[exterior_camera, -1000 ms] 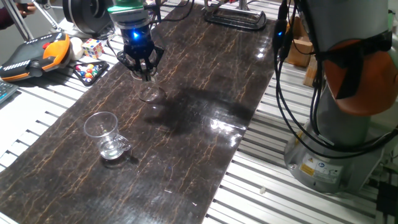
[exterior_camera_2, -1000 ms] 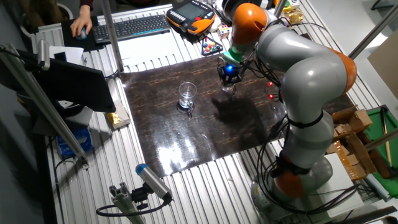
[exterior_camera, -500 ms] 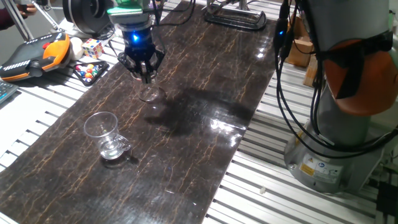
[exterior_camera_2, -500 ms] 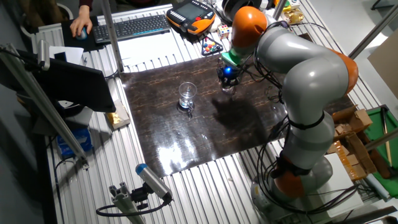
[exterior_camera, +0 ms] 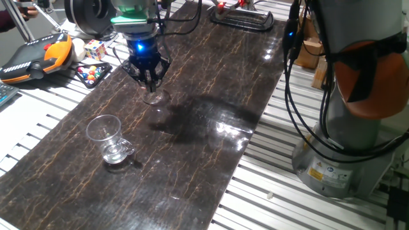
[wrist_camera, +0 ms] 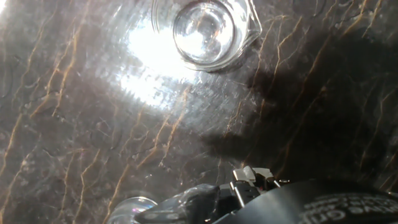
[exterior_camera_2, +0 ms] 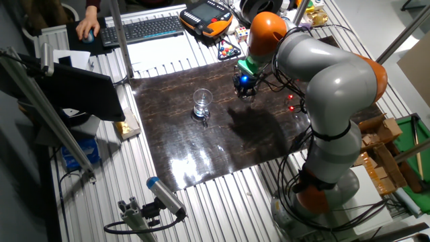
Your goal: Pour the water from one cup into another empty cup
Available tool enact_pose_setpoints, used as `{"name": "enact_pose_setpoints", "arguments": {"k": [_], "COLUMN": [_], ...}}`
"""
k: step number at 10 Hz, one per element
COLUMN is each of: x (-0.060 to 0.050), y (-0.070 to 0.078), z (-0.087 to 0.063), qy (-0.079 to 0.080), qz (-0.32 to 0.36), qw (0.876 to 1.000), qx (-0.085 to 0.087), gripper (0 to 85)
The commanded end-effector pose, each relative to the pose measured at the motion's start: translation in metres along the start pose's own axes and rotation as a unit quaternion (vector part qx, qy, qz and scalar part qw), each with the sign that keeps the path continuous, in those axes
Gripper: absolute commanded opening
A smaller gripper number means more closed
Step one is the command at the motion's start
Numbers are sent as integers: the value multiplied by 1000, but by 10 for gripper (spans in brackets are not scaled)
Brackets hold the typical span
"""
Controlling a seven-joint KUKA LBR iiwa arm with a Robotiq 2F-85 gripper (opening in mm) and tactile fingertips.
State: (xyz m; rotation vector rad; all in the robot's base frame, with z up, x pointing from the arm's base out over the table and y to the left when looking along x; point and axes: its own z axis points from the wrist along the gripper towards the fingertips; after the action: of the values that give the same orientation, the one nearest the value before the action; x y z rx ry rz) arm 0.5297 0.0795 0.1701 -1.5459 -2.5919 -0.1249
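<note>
The larger clear cup with a looped handle (exterior_camera: 108, 139) (exterior_camera_2: 201, 102) stands upright on the dark mat, and a faint glint of water (exterior_camera: 114, 153) shows at its bottom. In the hand view it appears from above at the top edge (wrist_camera: 208, 31). The smaller clear cup (exterior_camera: 153, 98) stands upright further back, and only a bit of its rim (wrist_camera: 132, 208) shows beside my fingers. My gripper (exterior_camera: 151, 85) (exterior_camera_2: 245, 91) points straight down with its tips well above that rim. The tips look close together, and I cannot make out the gap.
The dark marbled mat (exterior_camera: 211, 121) lies on a slatted aluminium table. An orange pendant (exterior_camera: 35, 56), a colour cube (exterior_camera: 96, 49) and a tray of balls (exterior_camera: 91, 73) lie off the mat's far left edge. A black frame (exterior_camera: 243, 18) stands at the mat's far end.
The gripper has barely moved. Neither cup has moved.
</note>
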Motion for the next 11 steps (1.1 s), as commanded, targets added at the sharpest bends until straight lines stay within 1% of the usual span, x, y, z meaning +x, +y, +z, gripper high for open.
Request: {"name": "enact_pose_setpoints", "arguments": {"k": [1, 5, 7, 10, 11], "x": [0, 1, 1, -1, -1], "y": [0, 0, 0, 1, 1], "z": [0, -1, 0, 0, -1], "qy": [0, 2, 5, 22, 23], "qz": [2, 13, 32, 82, 88], "qw": [1000, 1000, 999, 996, 996], "qx": [1, 1, 0, -12, -12], "gripper": [7, 7, 7, 7, 7]}}
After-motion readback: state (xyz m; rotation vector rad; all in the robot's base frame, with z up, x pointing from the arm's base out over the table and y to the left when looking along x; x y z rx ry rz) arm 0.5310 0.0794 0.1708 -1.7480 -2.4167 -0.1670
